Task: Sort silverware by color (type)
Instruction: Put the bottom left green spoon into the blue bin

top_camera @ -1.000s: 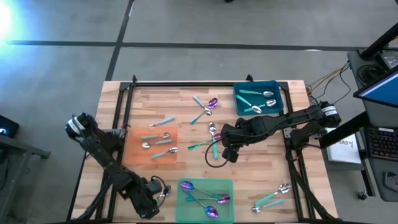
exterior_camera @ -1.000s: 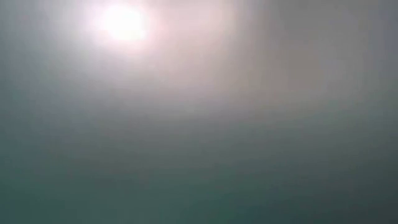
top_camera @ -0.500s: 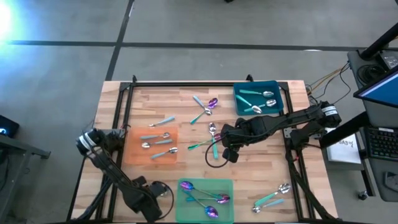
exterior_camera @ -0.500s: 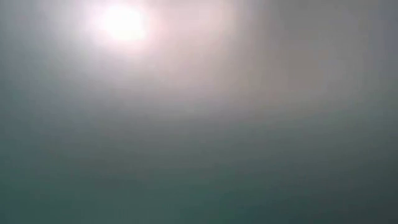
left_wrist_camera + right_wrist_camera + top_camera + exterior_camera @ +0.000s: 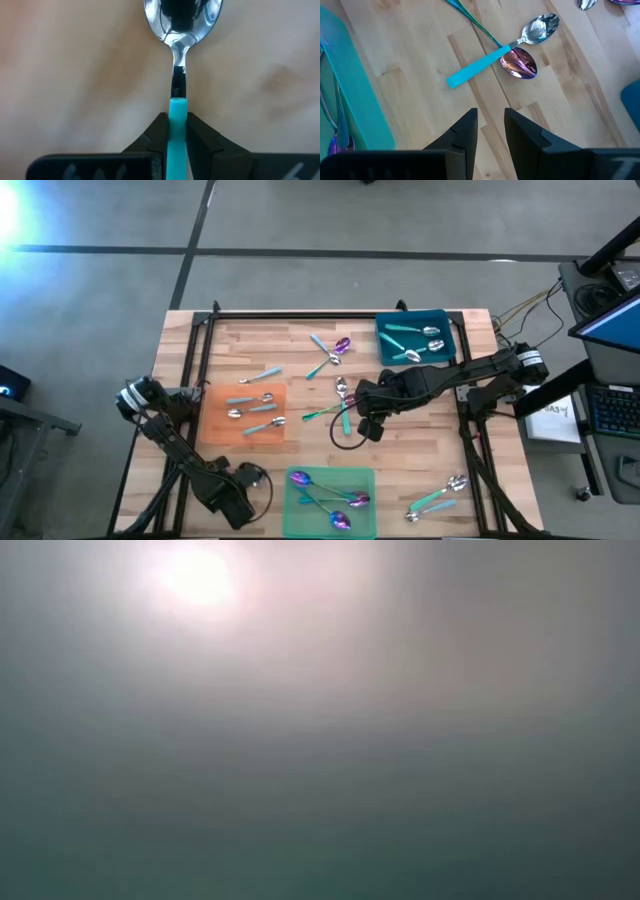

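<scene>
Two dark arms work over the slatted wooden table (image 5: 300, 340) in the high view. Silverware lies in groups: silver spoons on the flat orange mat (image 5: 243, 413), purple-headed spoons on the green tray (image 5: 330, 500) at the near edge, more in the teal bin (image 5: 415, 340) at far right, and loose ones mid-table. Left gripper (image 5: 232, 502) sits near the table's near-left corner; right gripper (image 5: 366, 412) hovers at centre. No writing is legible.

Low view shows only glare.

Left wrist view: the fingers (image 5: 155, 137) pinch the teal handle of a shiny silver spoon (image 5: 181, 20).

Right wrist view: the fingers (image 5: 465, 132) stand slightly apart, empty, above a crossed silver spoon (image 5: 540, 27) and purple spoon (image 5: 519, 64).
</scene>
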Controlling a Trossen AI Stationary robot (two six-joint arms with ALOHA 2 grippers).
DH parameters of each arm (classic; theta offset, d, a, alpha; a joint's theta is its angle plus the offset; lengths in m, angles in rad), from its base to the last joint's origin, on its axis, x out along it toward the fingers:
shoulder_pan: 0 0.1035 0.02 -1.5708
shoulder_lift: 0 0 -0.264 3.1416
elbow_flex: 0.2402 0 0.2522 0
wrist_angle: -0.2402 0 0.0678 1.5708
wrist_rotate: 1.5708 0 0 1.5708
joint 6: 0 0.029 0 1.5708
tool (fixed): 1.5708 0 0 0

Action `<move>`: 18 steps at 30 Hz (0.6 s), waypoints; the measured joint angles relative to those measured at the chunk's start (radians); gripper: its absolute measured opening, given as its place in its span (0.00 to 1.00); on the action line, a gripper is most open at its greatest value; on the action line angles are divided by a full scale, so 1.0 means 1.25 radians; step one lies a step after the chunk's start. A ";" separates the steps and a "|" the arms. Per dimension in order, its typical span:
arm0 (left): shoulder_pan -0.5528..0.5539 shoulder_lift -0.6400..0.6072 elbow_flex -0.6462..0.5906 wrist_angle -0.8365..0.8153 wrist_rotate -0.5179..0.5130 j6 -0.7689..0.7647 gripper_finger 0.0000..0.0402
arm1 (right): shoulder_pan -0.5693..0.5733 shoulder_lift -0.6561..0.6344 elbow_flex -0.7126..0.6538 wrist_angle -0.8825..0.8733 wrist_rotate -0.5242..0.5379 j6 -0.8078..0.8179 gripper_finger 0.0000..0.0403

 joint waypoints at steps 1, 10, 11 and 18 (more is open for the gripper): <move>0.001 -0.018 -0.008 -0.011 -0.019 0.000 0.06 | 0.000 0.000 0.000 0.000 0.000 0.003 0.21; 0.036 -0.271 -0.011 -0.026 -0.359 0.016 0.06 | -0.020 0.000 -0.001 0.011 -0.042 -0.002 0.21; 0.043 -0.293 -0.011 -0.024 -0.412 0.030 0.06 | -0.021 0.000 -0.004 0.033 -0.041 -0.014 0.21; 0.103 -0.362 -0.012 0.076 -0.723 0.242 0.06 | 0.000 0.001 -0.078 0.417 -0.105 -0.160 0.21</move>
